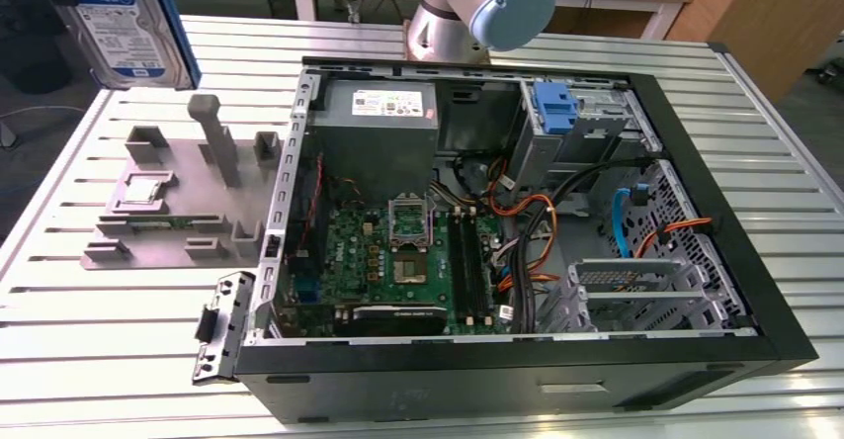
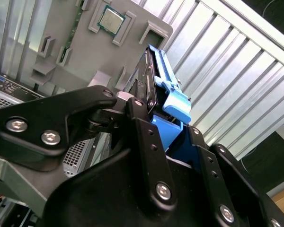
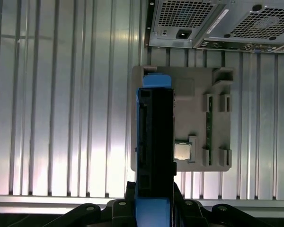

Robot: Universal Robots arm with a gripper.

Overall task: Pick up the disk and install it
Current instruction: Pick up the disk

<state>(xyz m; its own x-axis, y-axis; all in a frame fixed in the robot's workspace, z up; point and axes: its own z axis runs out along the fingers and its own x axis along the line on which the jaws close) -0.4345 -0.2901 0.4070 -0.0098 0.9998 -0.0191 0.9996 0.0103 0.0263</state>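
Worktop (image 1: 119,360): ribbed metal, carries everything listed.

Computer case (image 1: 528,385): black, lies on its side with the side panel off and the inside open to view. It fills the middle and the exterior view's right.

Drive cage (image 1: 633,286): bare silver metal, inside the case at the near right.

Motherboard (image 1: 395,251): green, on the case floor at the near left. Orange and black cables (image 1: 535,231) run just beside it.

Holder (image 1: 172,202): grey moulded tray on the worktop, just beside the case on the exterior view's left. A tall post (image 1: 217,137) stands on it. A small square chip (image 1: 142,194) sits in one recess.

Power supply (image 1: 376,113): grey box in the far left corner of the case.

Bracket (image 1: 556,113): blue plastic, carries no drive, stands in the far bay of the case.

Arm (image 1: 481,4): its base stands at the far edge of the worktop, behind the case.

Disk (image 1: 117,26): silver drive with a white-and-blue label and a blue rail. It is raised clear of the worktop at the far left, label towards the exterior view. In the first wrist view it shows edge-on, with the holder and chip below it.

Claw (image 2: 164,116): closed on the disk. In the second wrist view its black fingers (image 2: 146,142) press the blue rail from both sides.
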